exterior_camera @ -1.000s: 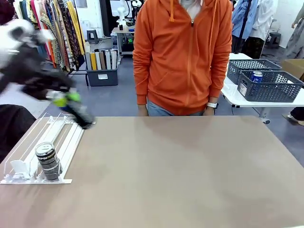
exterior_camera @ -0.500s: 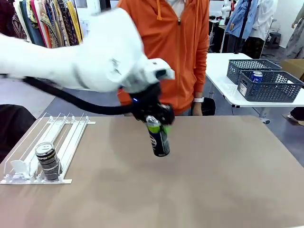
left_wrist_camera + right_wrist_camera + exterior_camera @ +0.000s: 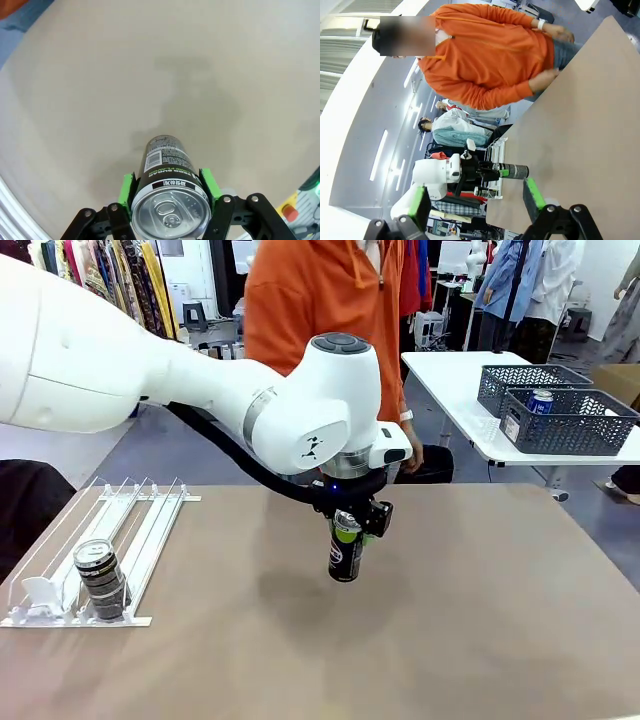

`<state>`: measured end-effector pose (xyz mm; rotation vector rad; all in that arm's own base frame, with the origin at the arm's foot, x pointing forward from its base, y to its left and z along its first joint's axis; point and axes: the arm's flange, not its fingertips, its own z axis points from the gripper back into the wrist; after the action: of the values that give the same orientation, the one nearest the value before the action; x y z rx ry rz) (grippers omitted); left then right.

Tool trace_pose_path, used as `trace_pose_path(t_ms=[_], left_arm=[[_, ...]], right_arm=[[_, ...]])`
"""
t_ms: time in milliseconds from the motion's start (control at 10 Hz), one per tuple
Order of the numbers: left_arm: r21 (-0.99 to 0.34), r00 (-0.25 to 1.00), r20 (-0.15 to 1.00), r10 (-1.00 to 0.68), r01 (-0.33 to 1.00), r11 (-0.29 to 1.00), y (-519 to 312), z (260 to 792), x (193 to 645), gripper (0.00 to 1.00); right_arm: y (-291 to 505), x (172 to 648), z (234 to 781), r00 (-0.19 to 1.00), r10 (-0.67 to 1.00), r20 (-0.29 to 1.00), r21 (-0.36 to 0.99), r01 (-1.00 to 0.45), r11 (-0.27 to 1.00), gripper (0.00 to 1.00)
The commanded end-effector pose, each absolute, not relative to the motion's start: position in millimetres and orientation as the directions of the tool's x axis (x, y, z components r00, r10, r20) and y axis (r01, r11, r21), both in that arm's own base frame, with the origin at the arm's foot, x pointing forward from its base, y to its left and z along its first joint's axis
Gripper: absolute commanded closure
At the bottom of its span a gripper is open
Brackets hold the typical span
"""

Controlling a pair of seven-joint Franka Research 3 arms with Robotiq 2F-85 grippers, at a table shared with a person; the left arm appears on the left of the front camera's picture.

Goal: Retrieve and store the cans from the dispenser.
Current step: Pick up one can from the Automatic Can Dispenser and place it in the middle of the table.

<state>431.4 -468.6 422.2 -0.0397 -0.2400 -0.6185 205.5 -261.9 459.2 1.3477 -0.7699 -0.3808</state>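
No wording can be read with certainty. Green lettering, a white printed strip and a white panel of small print are seen on the black can point(image 3: 167, 165), all too blurred to be made out. The white label point(image 3: 511, 427) on the grey basket point(image 3: 585, 430) is likewise illegible.

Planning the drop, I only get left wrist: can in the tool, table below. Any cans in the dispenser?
Observer: One can, upright at the near end of the dispenser, by the stoppers.
Operator: Where to store?
Observer: A grey basket on the side table, robot's right, holds a blue can.
Operator: Right tool?
Observer: Right tool is open, nothing in it.
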Motion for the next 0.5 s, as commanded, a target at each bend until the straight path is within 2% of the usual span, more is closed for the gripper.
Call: trace_pose_path(t_ms=[0,400], left_arm=[[0.056,0.814,0.24,-0.53,0.533,0.844,-472.3,424.7,436.5,1.0],[-0.008,0.828,0.183,-0.53,0.541,0.841,-470.3,408.5,443.4,1.0]], right_arm=[[-262.2,208.7,461.7,0.688,-0.66,0.301,0.954,-0.211,0.215,0.0],[-262.2,208.7,461.7,0.688,-0.66,0.301,0.954,-0.211,0.215,0.0]])
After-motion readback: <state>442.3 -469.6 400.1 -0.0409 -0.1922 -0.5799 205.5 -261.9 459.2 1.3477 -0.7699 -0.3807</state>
